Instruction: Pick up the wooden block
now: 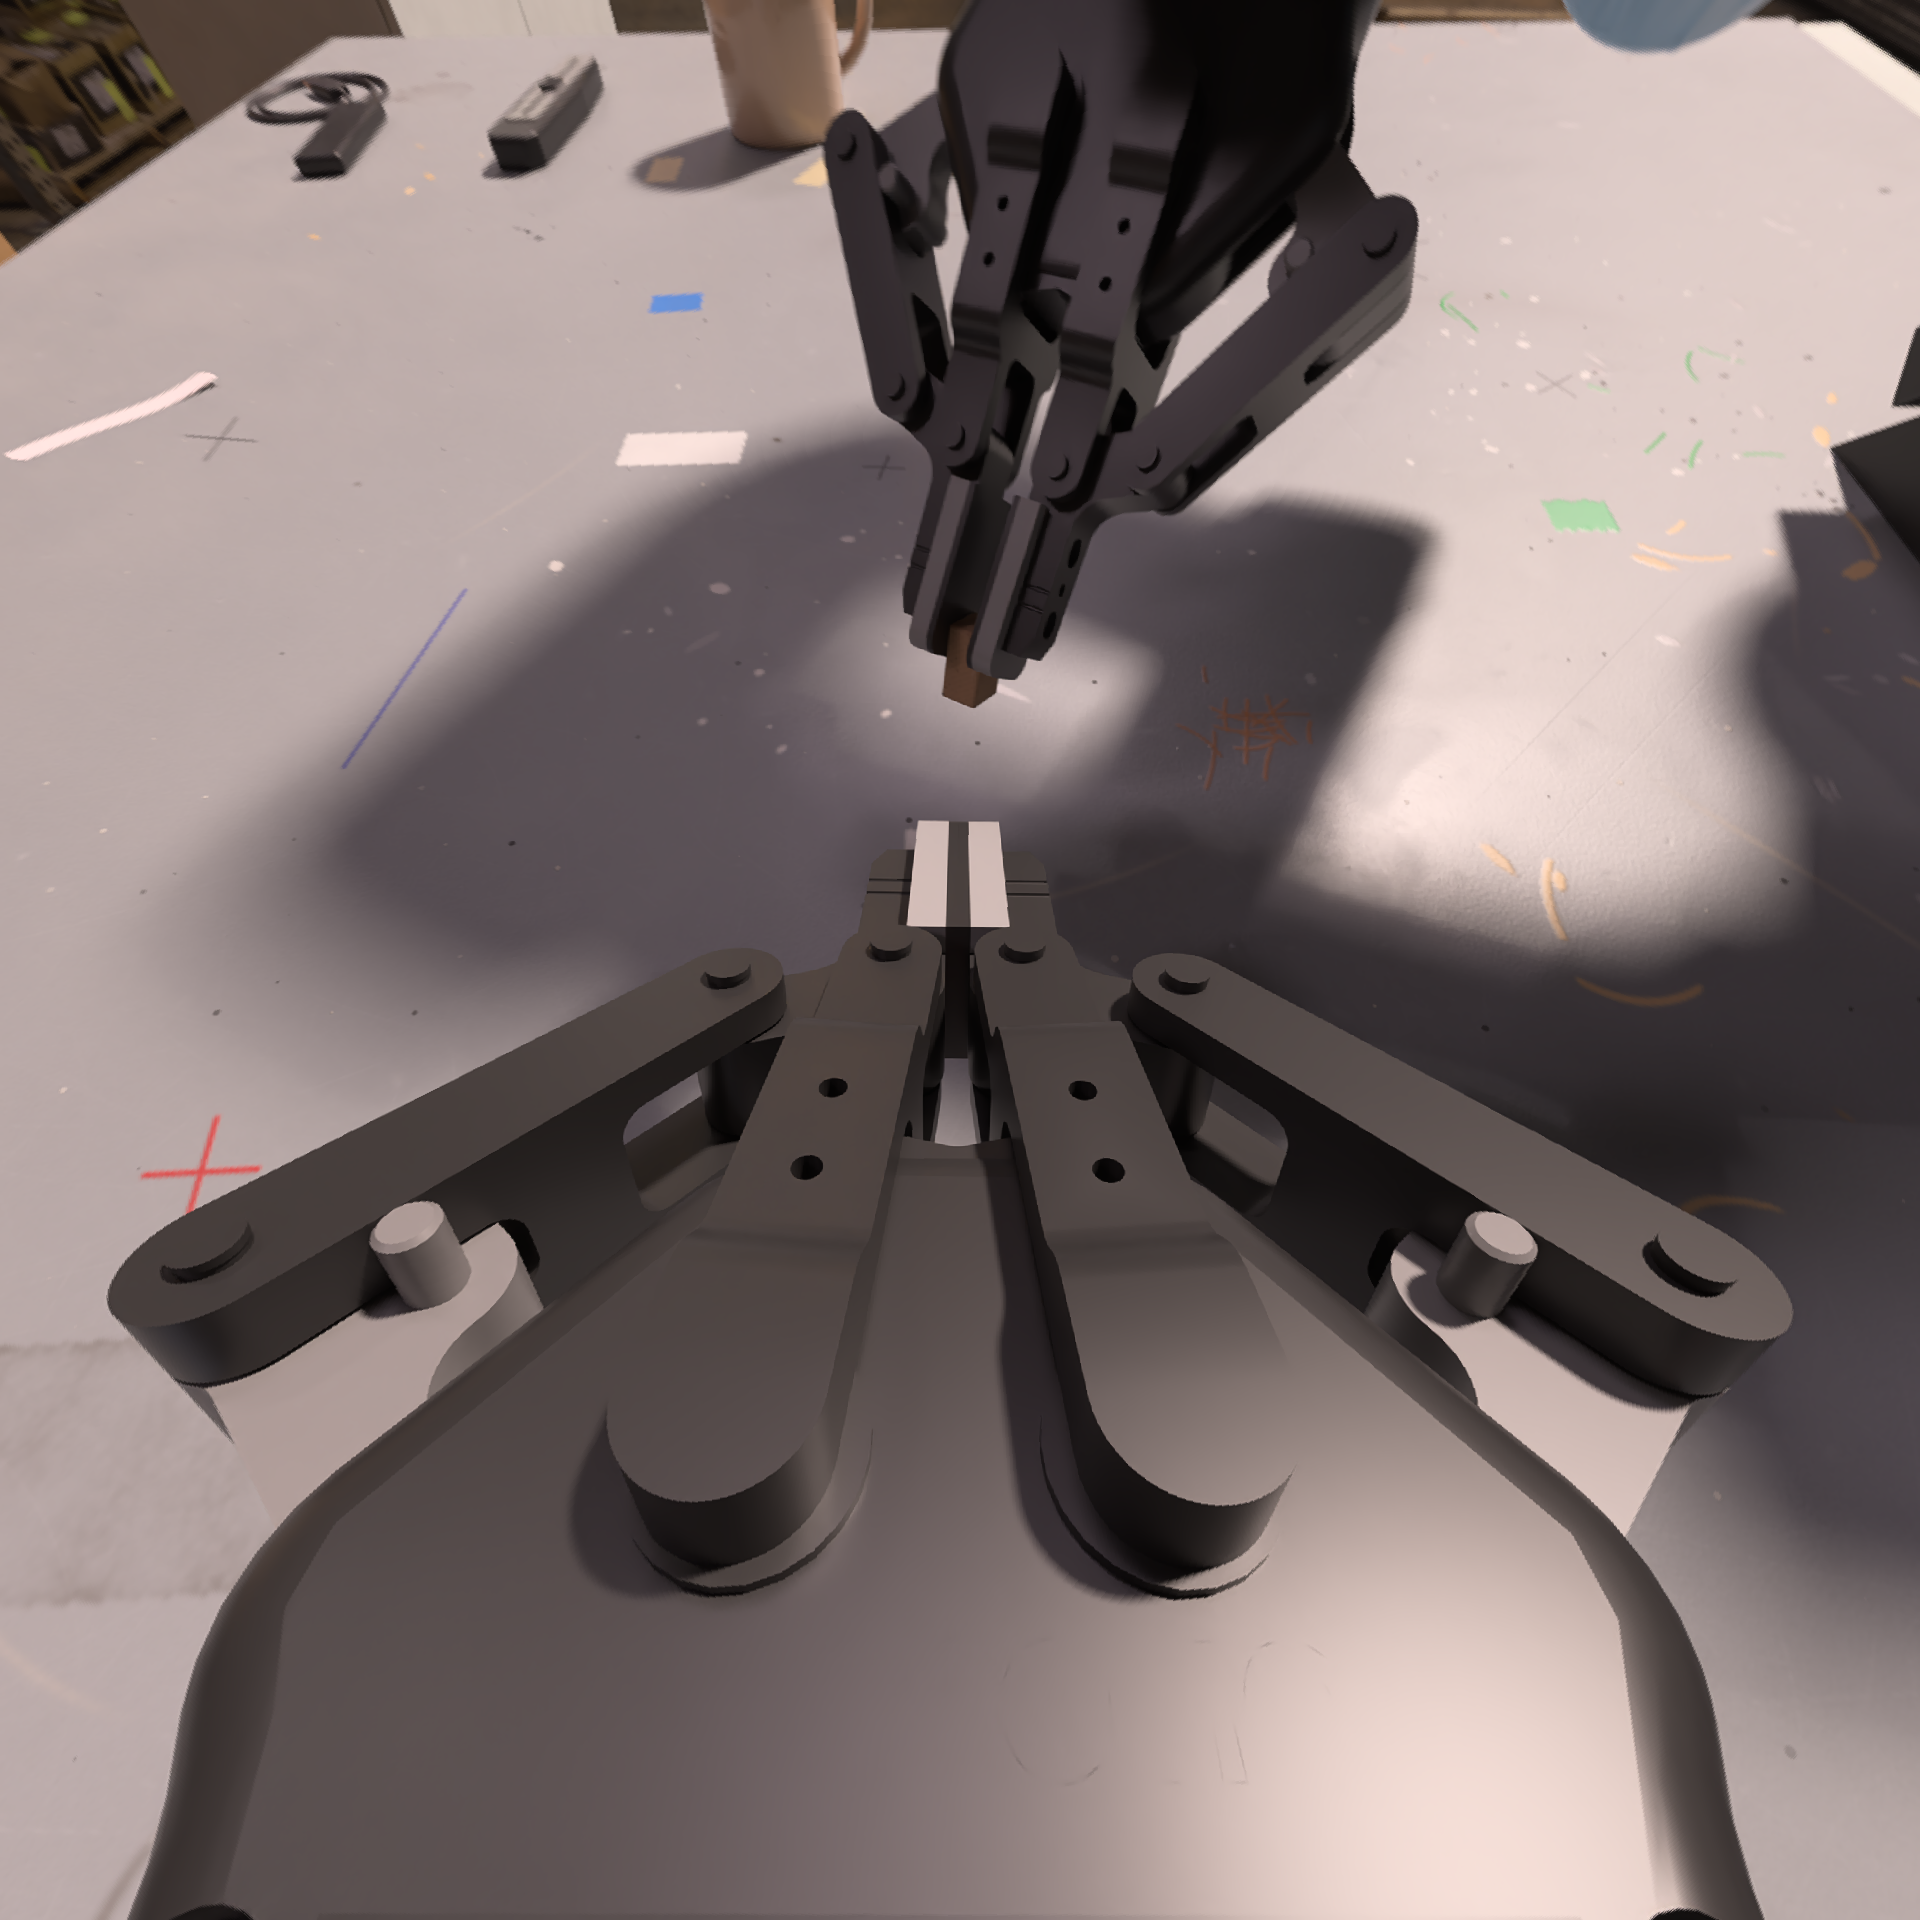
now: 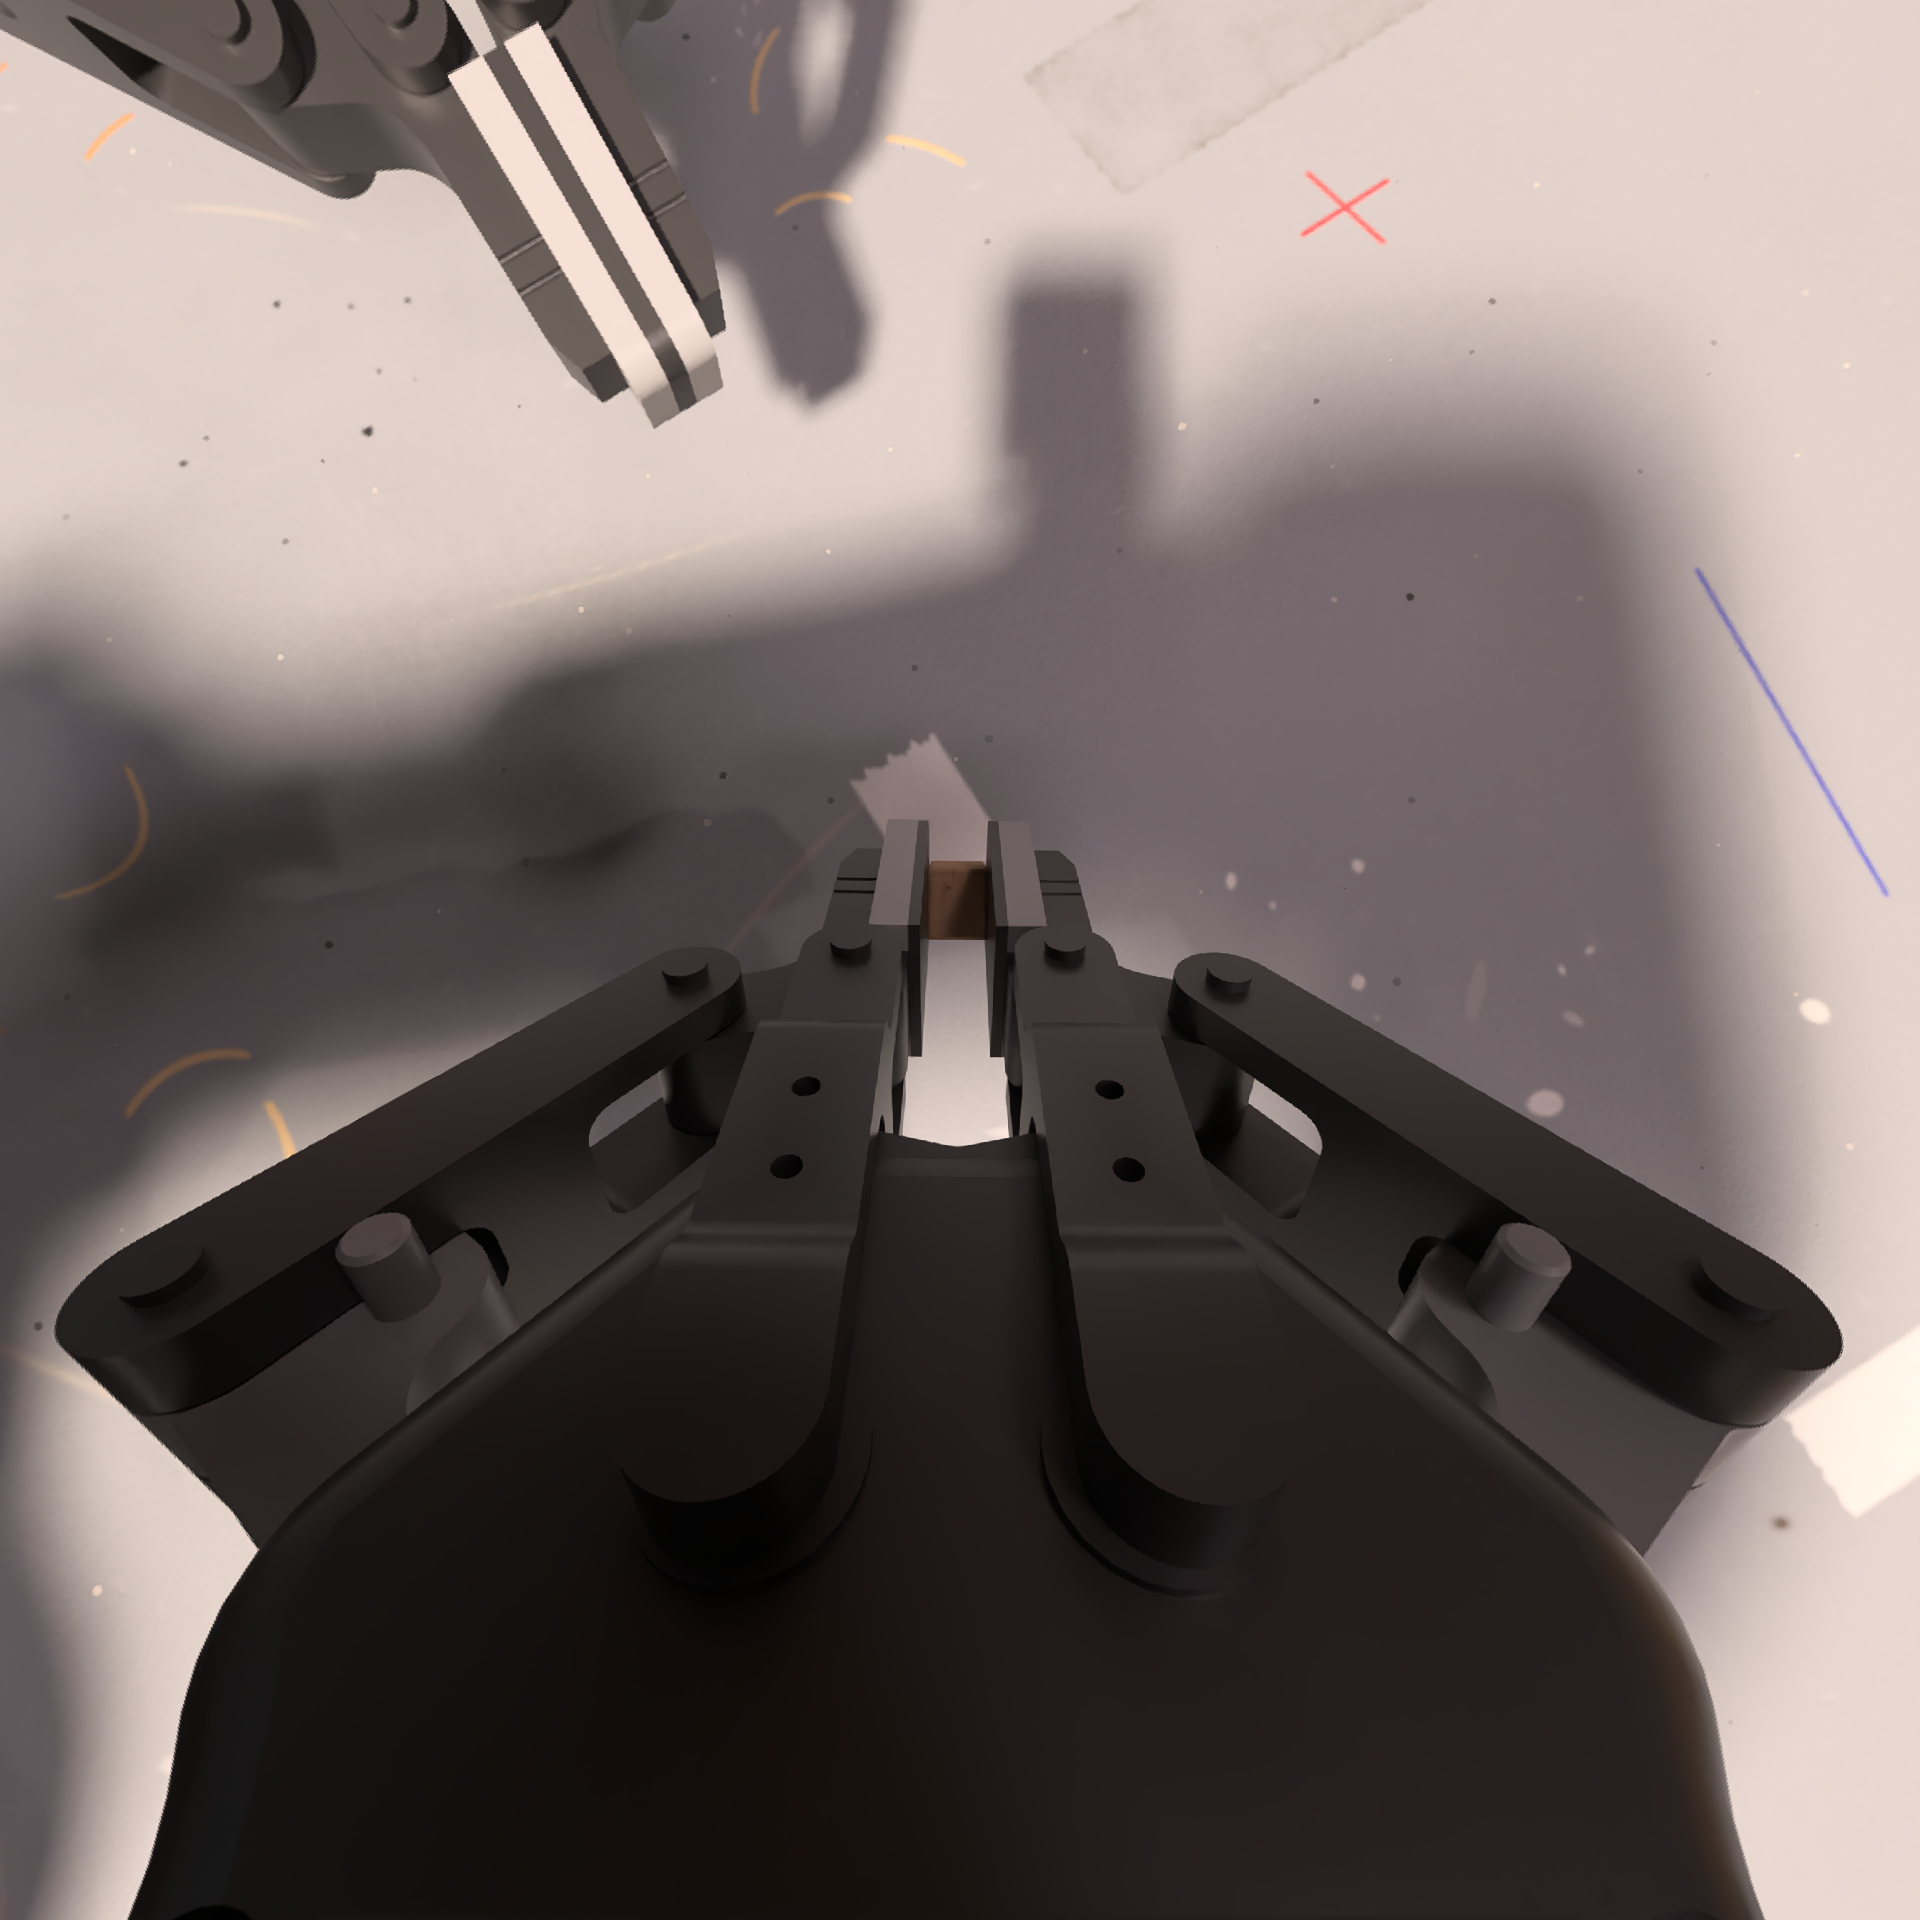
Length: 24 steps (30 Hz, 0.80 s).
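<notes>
The right hand (image 2: 956, 868) pinches the wooden block (image 2: 956, 899) above the table (image 2: 1351, 727). The left hand (image 1: 957, 868) is pressed together, empty.

Pretty bright overhead light, big soft-edged shadows on the table (image 1: 312, 644) ahead of the right gripper (image 2: 956, 873). Wide-angle stretch near the edges, far background slightly soft.

Dark grey end effector (image 1: 957, 873), pale pads (image 1: 932, 873)
</notes>
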Each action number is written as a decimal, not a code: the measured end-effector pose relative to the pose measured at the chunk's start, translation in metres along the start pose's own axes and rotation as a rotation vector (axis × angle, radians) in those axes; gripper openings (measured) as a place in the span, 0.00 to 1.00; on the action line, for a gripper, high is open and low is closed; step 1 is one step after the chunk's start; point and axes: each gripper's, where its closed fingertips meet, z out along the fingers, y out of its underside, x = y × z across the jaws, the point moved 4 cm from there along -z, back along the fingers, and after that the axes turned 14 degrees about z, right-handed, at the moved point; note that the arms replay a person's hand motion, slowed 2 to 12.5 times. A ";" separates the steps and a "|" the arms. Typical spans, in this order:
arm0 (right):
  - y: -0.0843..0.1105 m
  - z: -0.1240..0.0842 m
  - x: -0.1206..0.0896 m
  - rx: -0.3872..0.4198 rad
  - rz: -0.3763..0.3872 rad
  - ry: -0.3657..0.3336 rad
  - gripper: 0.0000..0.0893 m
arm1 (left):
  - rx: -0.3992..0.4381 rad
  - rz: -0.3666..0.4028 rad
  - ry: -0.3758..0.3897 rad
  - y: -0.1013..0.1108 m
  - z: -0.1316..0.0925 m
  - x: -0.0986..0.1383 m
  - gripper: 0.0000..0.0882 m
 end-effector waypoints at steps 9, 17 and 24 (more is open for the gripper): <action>-0.001 0.007 0.001 -0.096 -0.033 -0.016 0.11 | -0.071 0.049 0.038 0.003 0.007 -0.001 0.00; -0.001 0.009 0.002 -0.163 -0.079 -0.019 0.11 | -0.099 0.067 0.041 0.006 0.010 -0.003 0.01; -0.003 0.009 0.000 -0.191 -0.101 -0.050 0.11 | -0.097 0.074 0.047 0.008 0.012 -0.003 0.01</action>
